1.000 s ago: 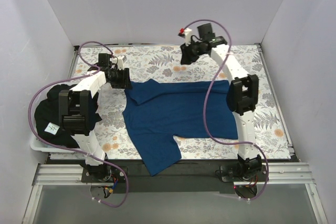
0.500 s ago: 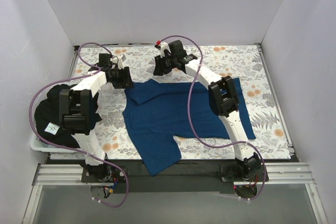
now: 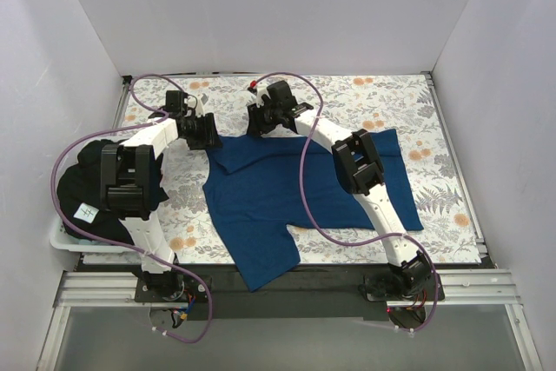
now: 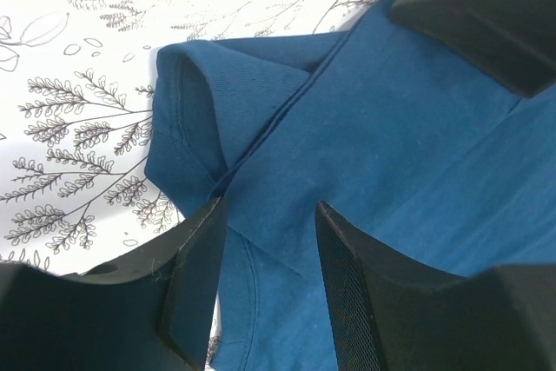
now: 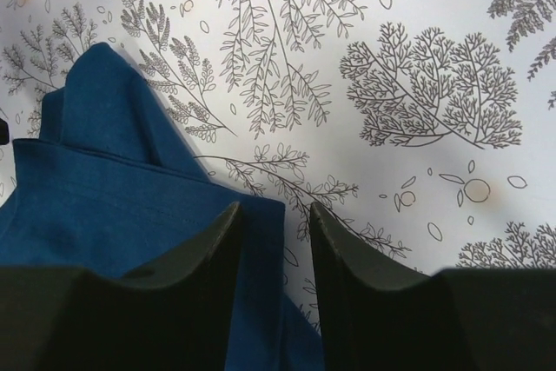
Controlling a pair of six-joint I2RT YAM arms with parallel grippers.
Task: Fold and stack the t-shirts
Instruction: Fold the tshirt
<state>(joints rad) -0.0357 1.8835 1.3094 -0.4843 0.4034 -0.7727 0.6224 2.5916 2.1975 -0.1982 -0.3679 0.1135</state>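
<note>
A plain dark blue t-shirt (image 3: 295,184) lies spread flat on the floral cloth in the middle of the top view. My left gripper (image 3: 208,135) is open over its far left corner; in the left wrist view (image 4: 265,241) the folded sleeve hem (image 4: 187,128) lies just ahead of the jaws. My right gripper (image 3: 252,123) is open at the shirt's far edge; in the right wrist view (image 5: 274,215) the blue edge (image 5: 261,223) lies between the fingers. A black t-shirt (image 3: 82,180) with a white tag (image 3: 87,212) is heaped at the left.
The white floral cloth (image 3: 391,102) covers the table. A white tray rim (image 3: 62,239) shows under the black heap at the left edge. White walls close in the left, back and right sides. A purple cable loops off each arm.
My right arm has swung from the back right to the left, down to the shirt's far edge close to my left gripper. My left gripper has barely moved.
</note>
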